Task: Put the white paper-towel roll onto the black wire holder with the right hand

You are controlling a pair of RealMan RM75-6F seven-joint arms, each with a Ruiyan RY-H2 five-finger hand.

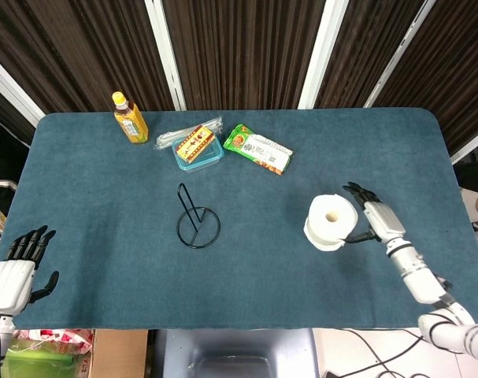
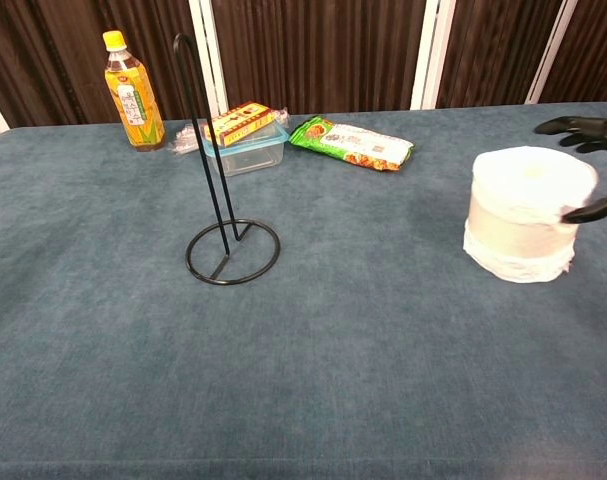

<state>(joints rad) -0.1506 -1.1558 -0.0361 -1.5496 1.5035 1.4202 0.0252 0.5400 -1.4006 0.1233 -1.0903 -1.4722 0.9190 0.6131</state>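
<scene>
The white paper-towel roll (image 1: pixel 331 222) stands upright on the blue table, right of the middle; the chest view shows this roll (image 2: pixel 523 215) at its right edge. My right hand (image 1: pixel 378 218) is against the roll's right side with fingers spread; its thumb touches the roll on its upper half and the fingers reach past the far side. In the chest view only the tips of the right hand (image 2: pixel 586 129) show. The black wire holder (image 1: pixel 198 221) stands bare at the table's middle, its ring base and tall hooked rod (image 2: pixel 205 150) upright. My left hand (image 1: pixel 18 269) hangs open off the table's near left corner.
A yellow tea bottle (image 1: pixel 130 118) stands at the back left. A clear plastic container with a snack box (image 1: pixel 198 146) and a green snack packet (image 1: pixel 258 150) lie along the back. Blue cloth lies bare between holder and roll.
</scene>
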